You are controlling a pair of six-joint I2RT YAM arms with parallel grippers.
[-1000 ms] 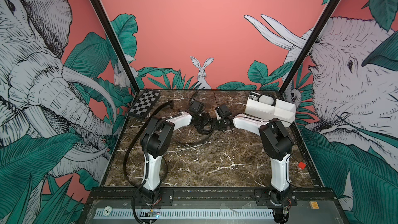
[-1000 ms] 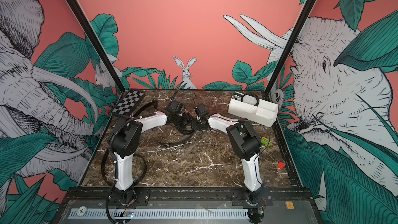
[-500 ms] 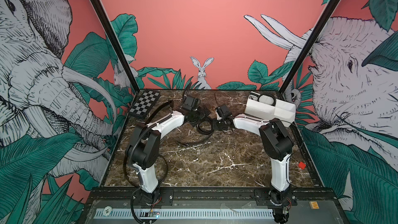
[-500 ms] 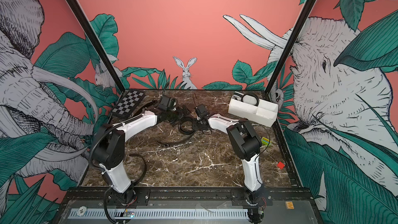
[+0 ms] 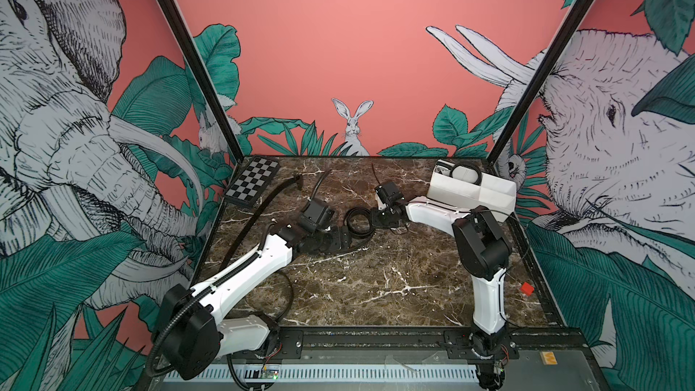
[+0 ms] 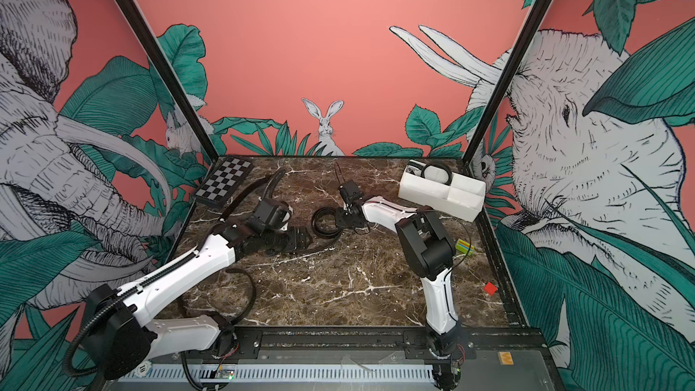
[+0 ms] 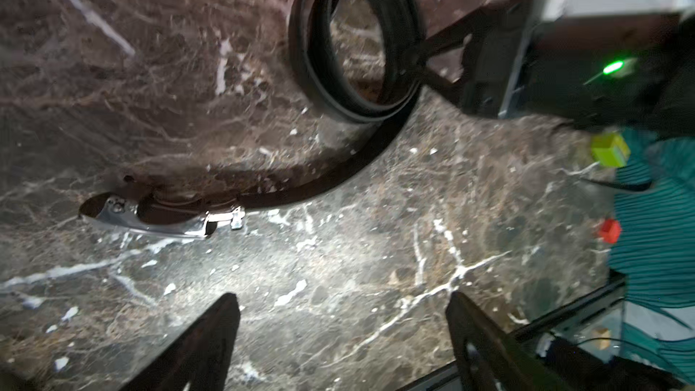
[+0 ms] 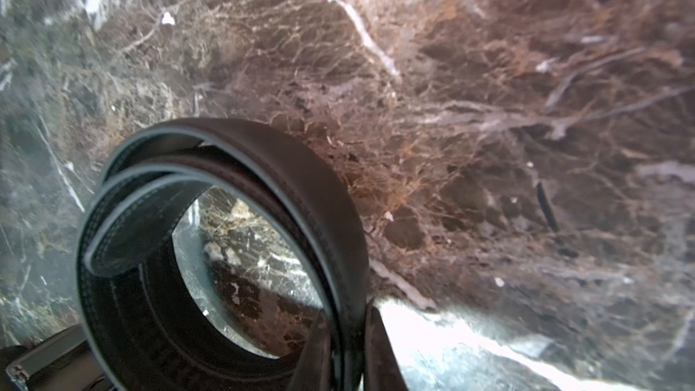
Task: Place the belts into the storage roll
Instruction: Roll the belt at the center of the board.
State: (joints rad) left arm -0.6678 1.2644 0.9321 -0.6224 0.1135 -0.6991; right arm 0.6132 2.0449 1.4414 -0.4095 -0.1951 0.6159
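A black belt rolled into a coil [image 5: 359, 221] [image 6: 325, 221] stands on edge mid-table. My right gripper [image 5: 371, 220] [image 8: 348, 317] is shut on the coil's wall [image 8: 225, 250]. The belt's loose tail [image 7: 338, 178] runs along the marble to a silver buckle [image 7: 161, 212]. My left gripper [image 5: 344, 238] [image 7: 344, 306] hovers low beside that tail, open, with only bare marble between its fingers [image 7: 210, 332]. The storage roll [image 5: 474, 191] [image 6: 440, 197] sits at the back right, with another coiled belt [image 5: 466, 173] in its far compartment.
A checkerboard [image 5: 254, 184] lies at the back left. A long black hose-like strand [image 5: 263, 206] arcs along the left side. A green-yellow block [image 6: 464, 246] and a red block [image 5: 527, 288] lie near the right edge, to the right of the right arm's elbow [image 5: 481, 242].
The left arm has stretched out low over the table. Its gripper left the coil, swung left, then dropped beside the belt's tail. The right gripper has kept hold of the coil.
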